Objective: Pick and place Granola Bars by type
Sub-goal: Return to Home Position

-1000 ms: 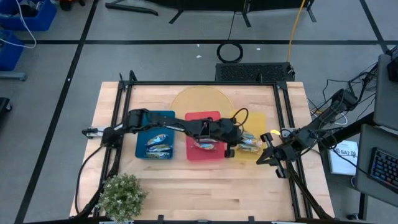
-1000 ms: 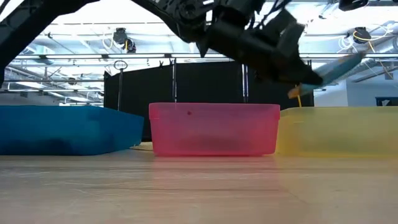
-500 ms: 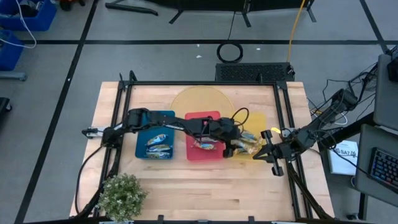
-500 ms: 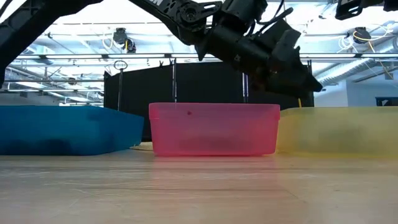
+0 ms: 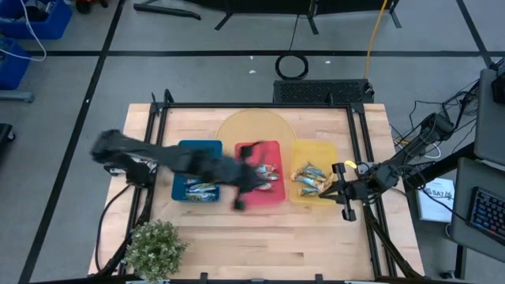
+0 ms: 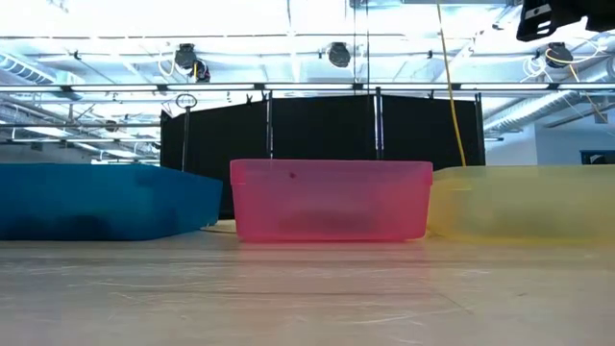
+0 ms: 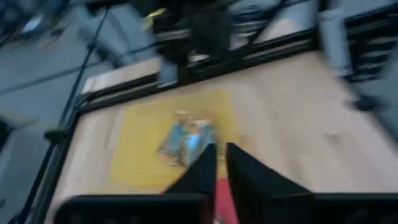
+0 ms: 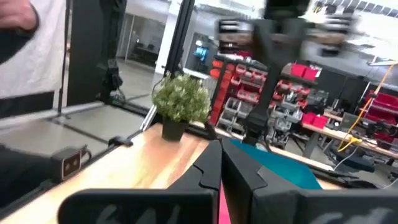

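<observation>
Three trays stand in a row: blue (image 5: 197,180), red (image 5: 260,181) and yellow (image 5: 314,180). Each holds a few shiny granola bars: the blue tray's bars (image 5: 202,189), the red tray's bars (image 5: 267,175) and the yellow tray's bars (image 5: 309,180), which also show in the left wrist view (image 7: 186,137). My left arm is a blur across the blue and red trays. Its gripper (image 5: 239,197) is near the red tray's near left corner, shut and empty (image 7: 222,163). My right gripper (image 5: 339,191) waits at the yellow tray's right edge, shut and empty (image 8: 222,163).
A green potted plant (image 5: 155,246) stands at the table's near left corner. A round yellow mat (image 5: 254,128) lies behind the trays. A black frame (image 5: 252,106) edges the table. Bare wood lies in front of the trays (image 6: 307,288). A person's dark sleeve (image 8: 25,50) shows beyond the table.
My left gripper carried a blue-silver bar over the yellow tray. The bar no longer sticks out of it. The arm has then swung fast toward the table's left edge, back over the red tray, and has left the low view.
</observation>
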